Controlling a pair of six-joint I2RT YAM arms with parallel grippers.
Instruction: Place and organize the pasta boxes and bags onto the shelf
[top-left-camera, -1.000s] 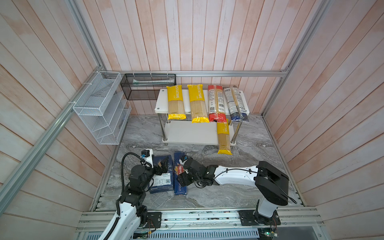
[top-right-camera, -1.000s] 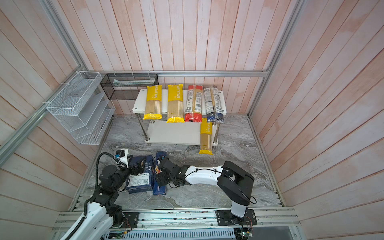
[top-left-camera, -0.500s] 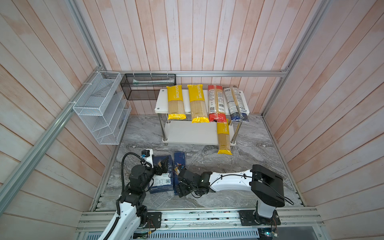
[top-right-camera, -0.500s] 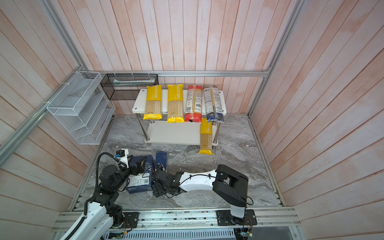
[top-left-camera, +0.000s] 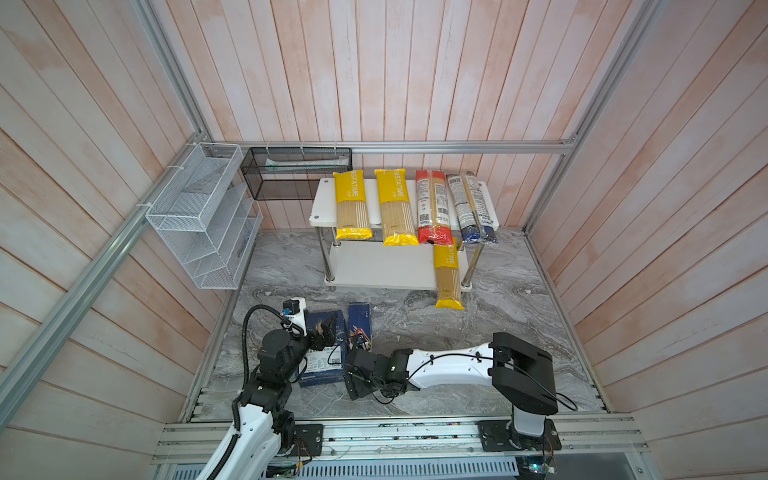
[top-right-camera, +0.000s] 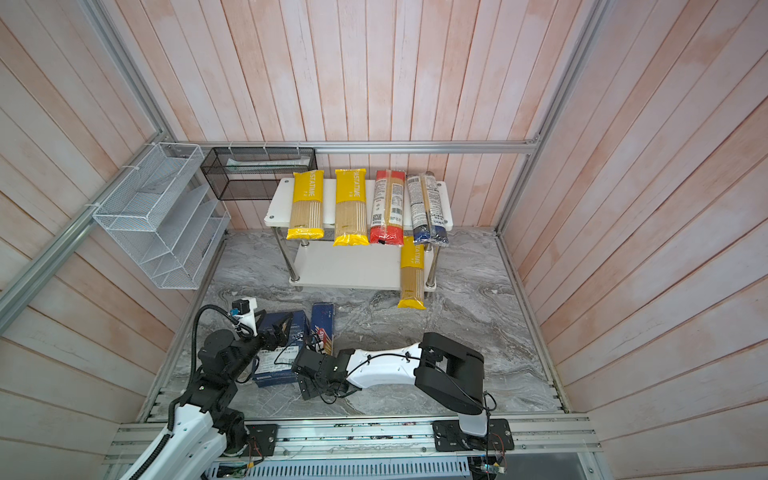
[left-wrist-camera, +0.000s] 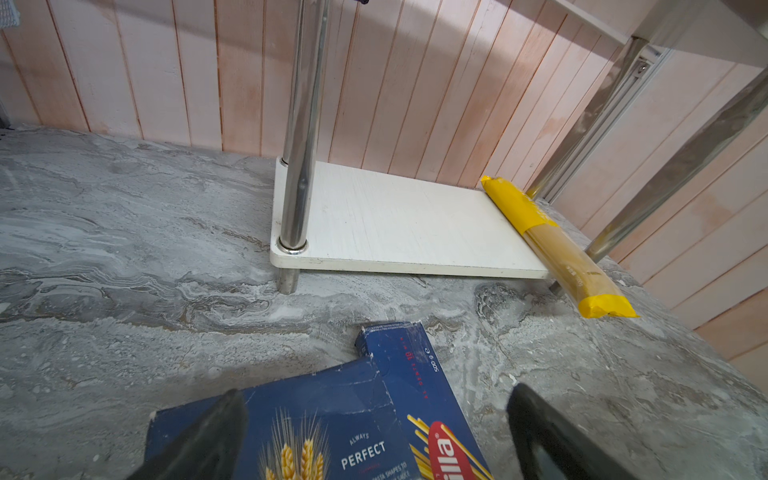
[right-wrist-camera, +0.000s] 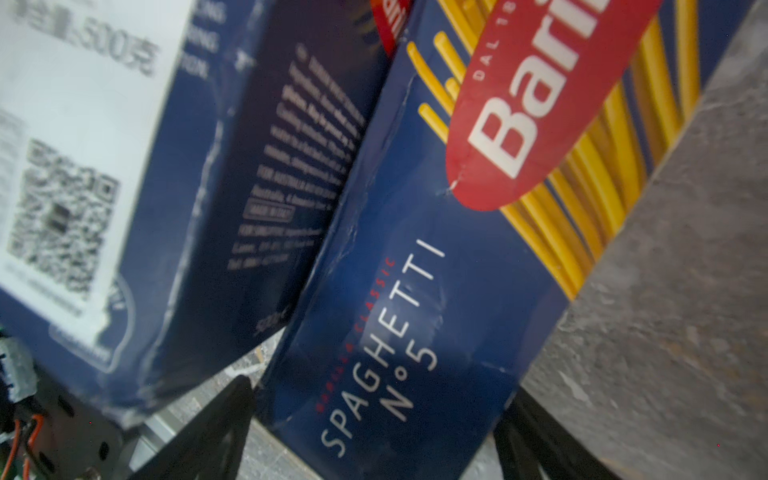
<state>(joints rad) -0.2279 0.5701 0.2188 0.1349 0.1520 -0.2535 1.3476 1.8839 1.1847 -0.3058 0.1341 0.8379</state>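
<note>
Two dark blue pasta boxes lie side by side on the grey floor in front of the shelf (top-left-camera: 374, 266): the wide one (top-left-camera: 324, 361) and the narrow spaghetti one (top-left-camera: 359, 318). My left gripper (left-wrist-camera: 378, 395) hovers open over the wide box's far end (left-wrist-camera: 311, 415). My right gripper (right-wrist-camera: 380, 395) is open, its fingers on either side of the narrow box's near end (right-wrist-camera: 415, 291). Two yellow bags (top-left-camera: 351, 208), a red-ended bag (top-left-camera: 432, 208) and a blue-ended bag (top-left-camera: 473, 208) lie on the top board. A third yellow bag (top-left-camera: 448, 274) overhangs the lower board's front edge.
A white wire rack (top-left-camera: 199, 216) hangs on the left wall and a black mesh basket (top-left-camera: 297, 172) on the back wall. Wooden walls close in three sides. An aluminium rail (top-left-camera: 374, 432) runs along the front, just behind both arms.
My right gripper has drawn back along the narrow box from its middle to its near end, opening slightly. The left arm and both boxes have stayed put.
</note>
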